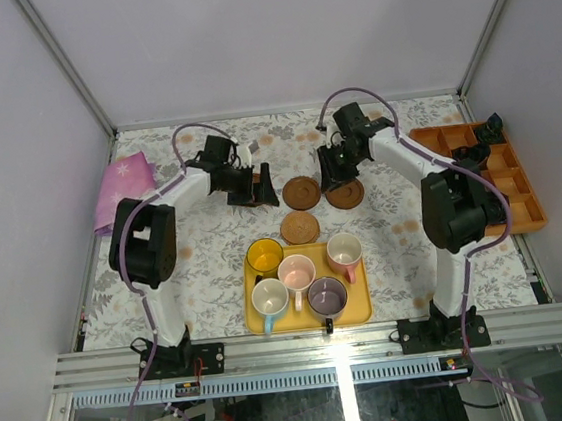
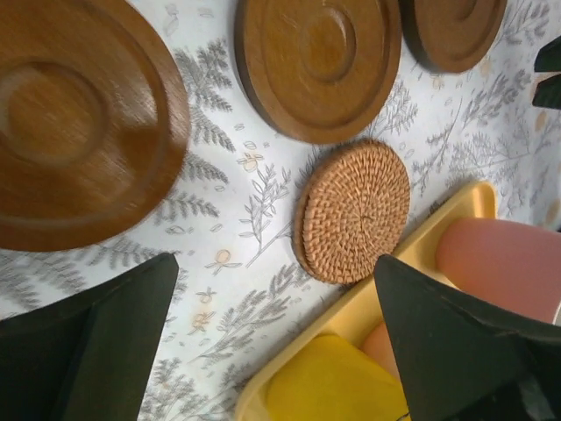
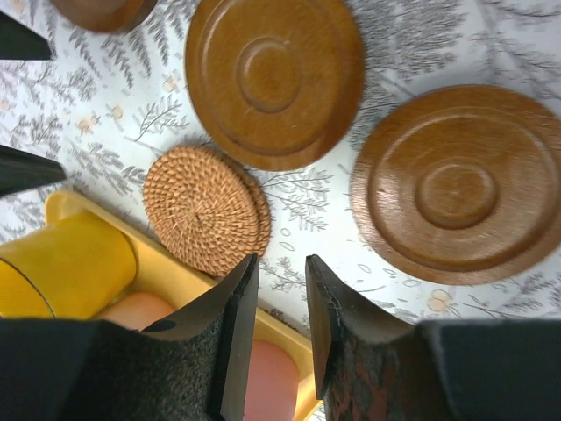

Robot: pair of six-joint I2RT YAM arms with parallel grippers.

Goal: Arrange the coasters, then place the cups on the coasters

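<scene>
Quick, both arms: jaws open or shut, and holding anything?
Left gripper: jaws wide open, holding nothing.
Right gripper: jaws only narrowly apart, nothing between them.

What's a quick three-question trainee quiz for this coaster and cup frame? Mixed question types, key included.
1. Count: how many cups stand in the yellow tray?
2. True or false: one cup already sits outside the tray.
3. The coaster nearest the tray is: A) woven; B) smooth wood; C) glass.

Key: 1) five. 2) False: all of them are in the tray. 3) A.
</scene>
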